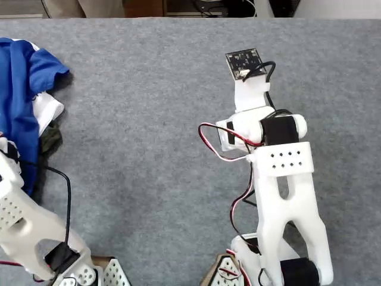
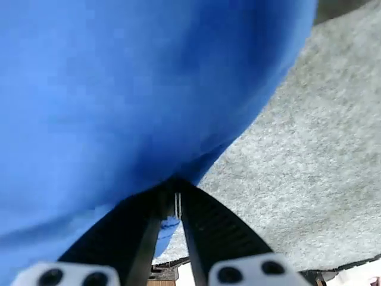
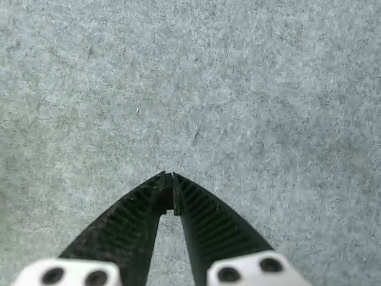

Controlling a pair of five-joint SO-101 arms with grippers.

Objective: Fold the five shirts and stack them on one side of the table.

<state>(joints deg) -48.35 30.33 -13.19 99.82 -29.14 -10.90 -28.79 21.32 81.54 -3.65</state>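
Note:
A blue shirt (image 1: 21, 101) lies bunched at the table's far left edge, over a white shirt (image 1: 50, 110) and a dark patterned one (image 1: 50, 138). In the left wrist view my left gripper (image 2: 175, 193) is shut on a fold of the blue shirt (image 2: 137, 89), which hangs across the fingers. The left arm (image 1: 24, 229) comes up from the near left corner to that pile. My right gripper (image 3: 172, 179) is shut with nothing in it, well above bare grey felt. The right arm (image 1: 280, 173) stands right of the middle, pointing toward the far edge.
Grey felt (image 1: 143, 119) covers the table between the shirt pile and the right arm, and more of it lies beyond that arm. Both arm bases (image 1: 238, 271) sit at the near edge. Red and black cables (image 1: 223, 149) loop off the right arm.

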